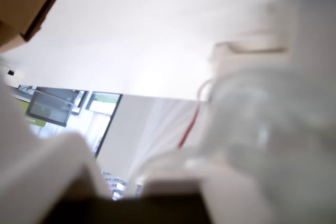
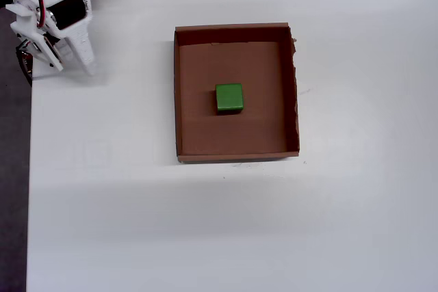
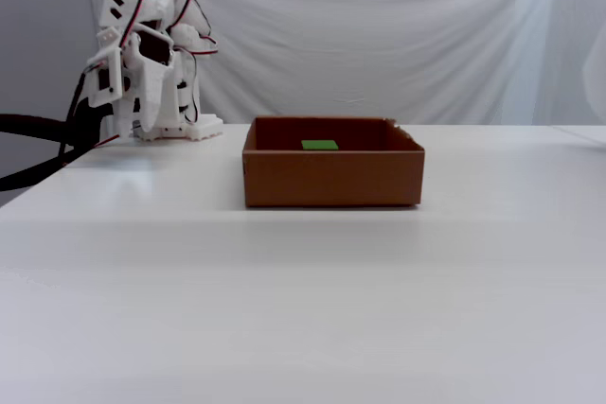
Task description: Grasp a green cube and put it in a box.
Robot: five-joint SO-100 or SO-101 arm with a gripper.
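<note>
The green cube point(image 2: 229, 98), bright and matte, is sitting flat near the middle of the box point(image 2: 236, 152), a shallow brown cardboard tray lying open with one ragged side wall.

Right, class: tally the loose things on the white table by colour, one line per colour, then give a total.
Green: 1, the green cube
Brown: 1, the box holding it
Total: 2

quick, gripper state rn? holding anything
Gripper: holding nothing, folded back near the arm's base; open or shut cannot be told. The green cube lies in the box.
</note>
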